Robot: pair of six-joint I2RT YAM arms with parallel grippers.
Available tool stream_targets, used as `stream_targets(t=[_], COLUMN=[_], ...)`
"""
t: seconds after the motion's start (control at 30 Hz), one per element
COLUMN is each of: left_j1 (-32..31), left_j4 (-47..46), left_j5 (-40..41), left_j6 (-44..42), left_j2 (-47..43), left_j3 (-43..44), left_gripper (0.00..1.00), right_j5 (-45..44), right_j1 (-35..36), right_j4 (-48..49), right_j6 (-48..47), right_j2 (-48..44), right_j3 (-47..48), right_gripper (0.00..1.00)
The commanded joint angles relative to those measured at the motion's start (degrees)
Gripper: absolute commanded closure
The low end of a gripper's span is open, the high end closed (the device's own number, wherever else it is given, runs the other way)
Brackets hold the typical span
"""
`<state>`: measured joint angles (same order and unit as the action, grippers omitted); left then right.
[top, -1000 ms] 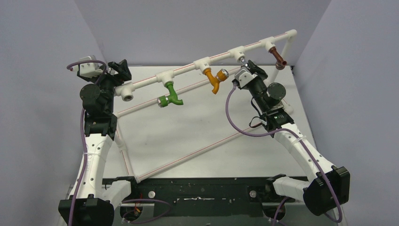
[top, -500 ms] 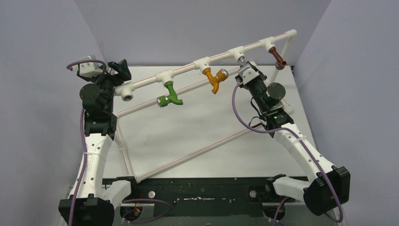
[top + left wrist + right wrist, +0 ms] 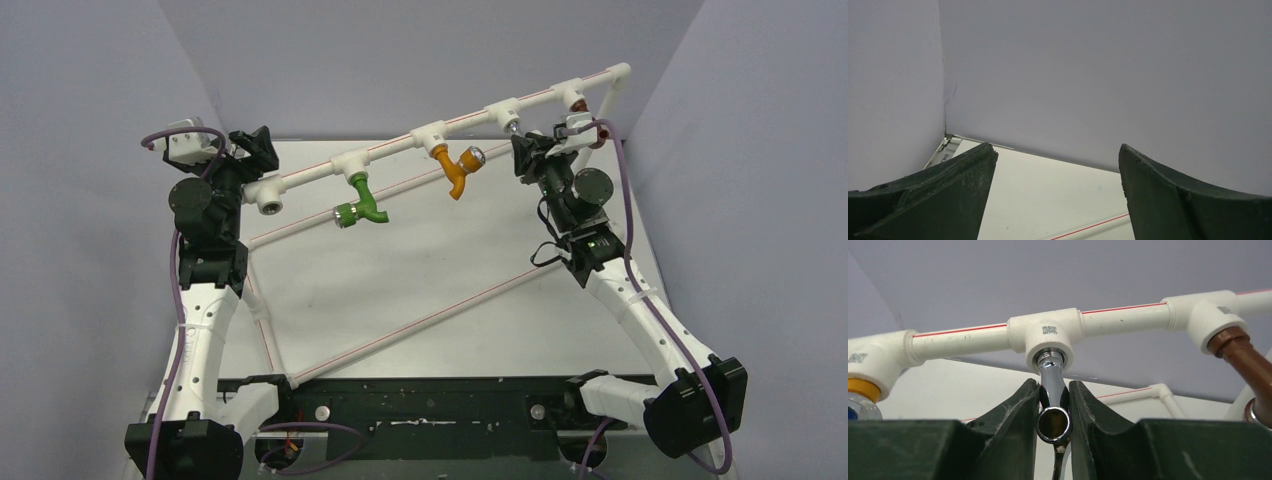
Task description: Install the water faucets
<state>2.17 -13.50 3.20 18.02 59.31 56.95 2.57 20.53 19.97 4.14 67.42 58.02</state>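
Cross-threading is the risk we are watching. The right gripper [image 3: 1053, 390] is pinching the chrome tap [image 3: 1051, 382] by its neck, jaws pressed tight on both sides, and the tap's threaded end is sitting in the mouth of the white tee [image 3: 1047, 332] on the pipe rail [image 3: 963, 336]. If we are turning it off-axis, the thread could bind, or the slick chrome could slip between the fingers. Room is tightening sideways: the brown tap [image 3: 1240, 352] is hanging from the next tee on one side and the orange tap [image 3: 862, 390] on the other, so wrist rotation is risking a knock. The left gripper [image 3: 1057, 155] is standing spread wide, holding nothing, near the rail's left end.
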Motion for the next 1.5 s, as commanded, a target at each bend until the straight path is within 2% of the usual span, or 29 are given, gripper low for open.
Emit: stream_targets(t=[0.0,0.23,0.43,0.7,0.83,1.03,1.23,1.33,1.47], left_j1=[0.73,0.75,0.76,0.89,0.89,0.99,1.15,1.16,1.34], left_j4=[16.92,16.91,16.92,16.98,17.01,17.01,17.03,16.94,16.9], left_j5=[-3.03,-3.11,-3.2,-3.2,-3.2,-3.2,-3.2,-3.2,-3.2], left_j6=[-0.36,-0.36,-0.36,-0.36,-0.28,-0.27,-0.27,-0.22,-0.09], left_j2=[2.84,2.84,2.92,3.07,3.18,3.31,3.27,3.32,3.36], left_j3=[-5.05,-5.04,-5.02,-5.06,-5.02,-5.05,-5.0,-5.01,-5.05], left_gripper=[0.1,0.1,0.1,0.1,0.1,0.1,0.1,0.1,0.1], right_j5=[-1.12,-0.8,1.03,-4.87,-5.47,-5.84,-4.57,-3.38,-1.59], right_j1=[0.04,-0.57,-0.67,-0.49,-0.24,0.74,0.73,0.74,0.69], right_j4=[0.36,0.08,6.38,4.34,0.2,-3.46,-2.11,-3.93,-8.23], right_j6=[19.97,41.95,62.03,83.66,89.21,85.04,72.21,66.58,59.02], right_j2=[-0.1,-0.03,-0.94,-4.8,-5.26,-4.1,-4.86,-5.1,-5.27], right_j3=[4.04,2.49,-1.35,-4.41,-2.12,2.36,3.1,4.3,6.43], right_gripper=[1.0,1.0,1.0,1.0,1.0,1.0,0.46,0.32,0.24])
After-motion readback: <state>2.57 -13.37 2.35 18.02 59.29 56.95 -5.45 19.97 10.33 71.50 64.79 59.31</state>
